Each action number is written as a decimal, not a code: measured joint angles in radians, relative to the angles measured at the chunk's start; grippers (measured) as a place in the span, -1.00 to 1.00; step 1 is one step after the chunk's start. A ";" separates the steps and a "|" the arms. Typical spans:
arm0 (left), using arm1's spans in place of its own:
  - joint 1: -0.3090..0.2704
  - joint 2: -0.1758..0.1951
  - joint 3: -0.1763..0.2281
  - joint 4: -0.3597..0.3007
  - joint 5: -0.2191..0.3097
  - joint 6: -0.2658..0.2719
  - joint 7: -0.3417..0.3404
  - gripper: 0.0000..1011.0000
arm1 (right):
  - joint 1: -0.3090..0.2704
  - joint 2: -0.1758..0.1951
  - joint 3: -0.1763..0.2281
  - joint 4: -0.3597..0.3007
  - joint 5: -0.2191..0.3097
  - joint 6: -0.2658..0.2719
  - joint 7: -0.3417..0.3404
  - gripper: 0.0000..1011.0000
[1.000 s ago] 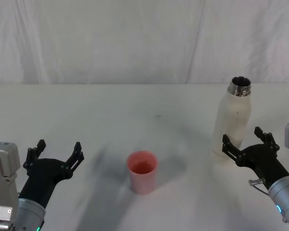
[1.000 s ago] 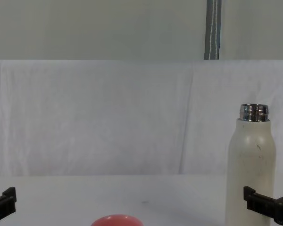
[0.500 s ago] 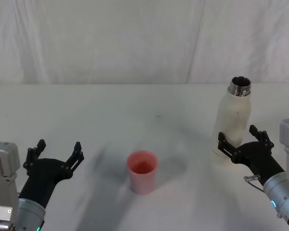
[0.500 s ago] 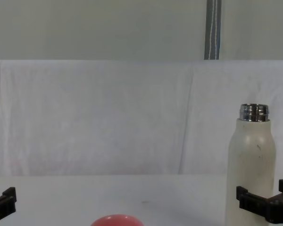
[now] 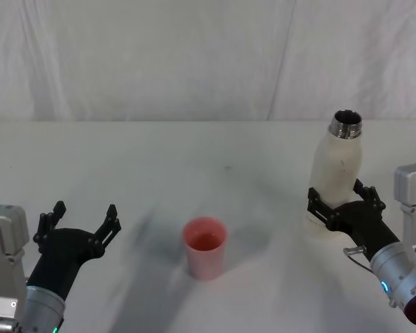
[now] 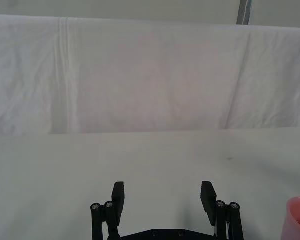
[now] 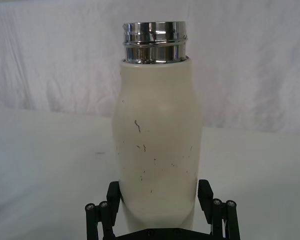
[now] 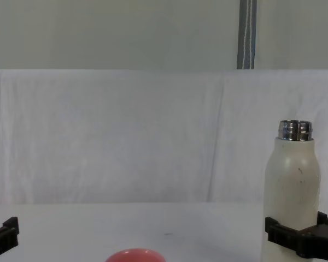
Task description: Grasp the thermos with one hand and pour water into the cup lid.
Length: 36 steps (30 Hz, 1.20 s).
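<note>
Thermos [image 7: 157, 150]: matt cream-white body, fine dark scuffs; neck of polished, mirror-bright steel, threaded.
Cup lid [image 5: 205, 246]: smooth pink plastic, dull sheen.
Right tool [image 5: 343, 208], left tool [image 5: 80, 223]: matt black.
Worktop [image 5: 159, 173]: white, matt.
Backdrop [image 5: 159, 55]: white cloth, creased.

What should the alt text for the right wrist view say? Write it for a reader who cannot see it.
An upright cream-white thermos with an uncapped steel neck stands between the open black fingers of the right gripper, one on each side of its lower body. It rests on a white table before a white cloth backdrop.
</note>
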 joint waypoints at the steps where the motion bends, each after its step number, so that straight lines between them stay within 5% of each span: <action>1: 0.000 0.000 0.000 0.000 0.000 0.000 0.000 0.98 | 0.002 0.000 0.000 0.003 0.001 0.000 0.000 0.98; 36: 0.000 0.000 0.000 0.000 0.000 0.000 0.000 0.98 | 0.021 -0.006 -0.003 0.025 0.011 0.004 -0.001 0.89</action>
